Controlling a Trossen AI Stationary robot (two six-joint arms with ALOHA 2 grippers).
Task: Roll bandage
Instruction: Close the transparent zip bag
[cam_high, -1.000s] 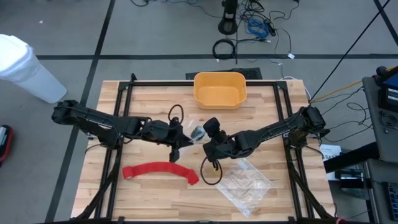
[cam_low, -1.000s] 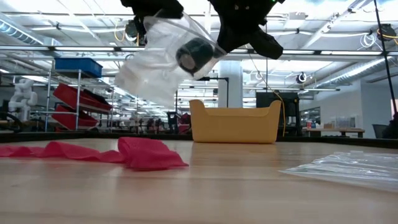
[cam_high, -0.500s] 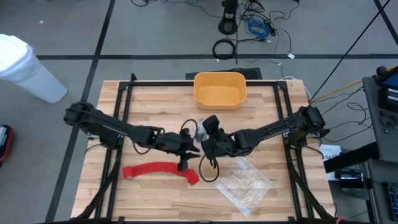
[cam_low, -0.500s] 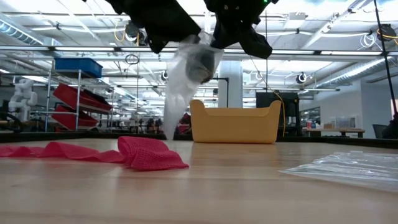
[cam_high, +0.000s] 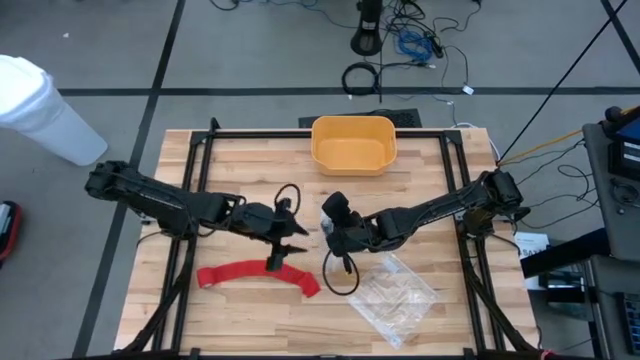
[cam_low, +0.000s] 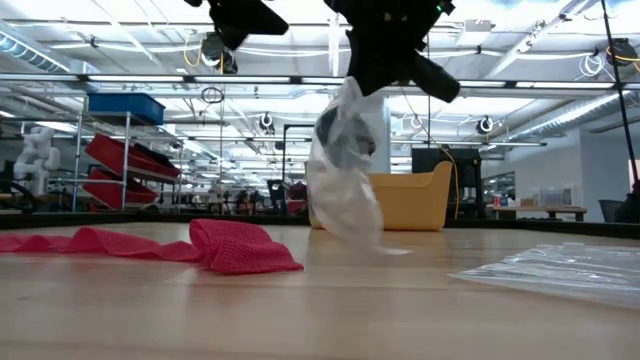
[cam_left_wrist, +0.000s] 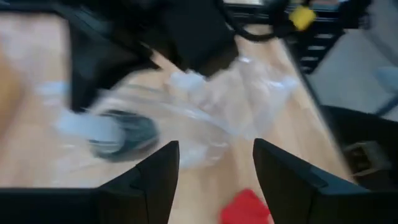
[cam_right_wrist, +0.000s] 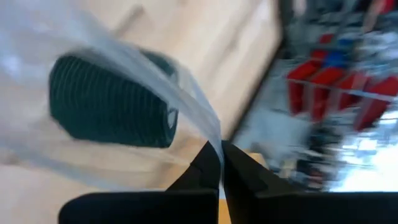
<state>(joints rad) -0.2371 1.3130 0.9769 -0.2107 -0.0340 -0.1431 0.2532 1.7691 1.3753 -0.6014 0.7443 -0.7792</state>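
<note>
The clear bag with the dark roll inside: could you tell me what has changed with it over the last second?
The left gripper has let go and drawn back; the bag now hangs from the shut right gripper alone, drooping to the table. The red bandage, yellow bin and second bag stayed put.

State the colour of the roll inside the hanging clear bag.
Dark green roll, clearest in the right wrist view.

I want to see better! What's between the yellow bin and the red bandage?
In the high view, between yellow bin and bandage: both end effectors, left open, right holding a clear bag.
</note>
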